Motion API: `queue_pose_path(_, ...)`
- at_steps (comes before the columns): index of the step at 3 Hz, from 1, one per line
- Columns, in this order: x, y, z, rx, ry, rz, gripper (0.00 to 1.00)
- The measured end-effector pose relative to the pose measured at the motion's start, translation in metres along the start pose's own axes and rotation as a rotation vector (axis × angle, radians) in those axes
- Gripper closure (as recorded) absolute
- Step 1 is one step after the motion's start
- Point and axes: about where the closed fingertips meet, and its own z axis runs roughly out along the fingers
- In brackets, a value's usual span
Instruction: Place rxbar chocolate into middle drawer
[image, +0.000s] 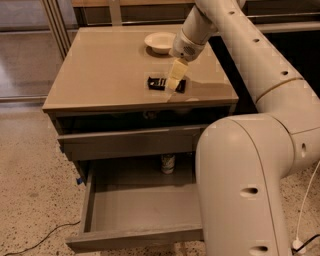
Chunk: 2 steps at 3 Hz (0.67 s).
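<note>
Gripper (173, 82) hangs directly over rxbar chocolate (158, 83), which lies flat on the cabinet top (100, 75) at 6 o'clock from the bowl (160, 42). It holds nothing; whether it is open cannot be told. Middle drawer (135, 236) stands open, 6 o'clock of the bar. Best practice, likely: straddle the bar's short width, seat low, and confirm the hold before lifting.

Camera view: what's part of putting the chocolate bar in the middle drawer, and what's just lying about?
Job:
- chocolate bar, on the cabinet top
- open drawer, below
- hand, down at the bar

Lying about:
- bowl, at the back of the top
- small can, at the drawer's back
- cable, lower left
</note>
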Motion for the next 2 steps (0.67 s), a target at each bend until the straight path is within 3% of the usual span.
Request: queue_pose_path(2,0.0021,0.0015,0.0078,-0.015,-0.028,0.014,0.0)
